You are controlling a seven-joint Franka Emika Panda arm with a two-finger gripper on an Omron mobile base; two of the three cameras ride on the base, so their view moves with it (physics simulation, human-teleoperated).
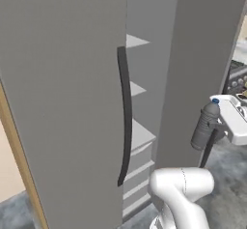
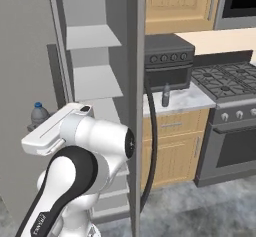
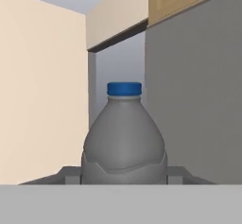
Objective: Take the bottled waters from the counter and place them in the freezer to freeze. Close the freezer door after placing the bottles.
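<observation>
I have the tool [image 3: 124, 178] clenched on one bottled water [image 1: 204, 126], held upright beside the open freezer [image 2: 92, 81] so it can go onto a shelf, the other bottle [image 2: 165, 95] waiting on the counter [image 2: 192, 98]

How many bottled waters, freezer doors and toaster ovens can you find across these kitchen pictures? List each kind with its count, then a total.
Bottled waters: 2 (one in the claw, one on the counter)
Freezer doors: 1
Toaster ovens: 1
Total: 4
</observation>
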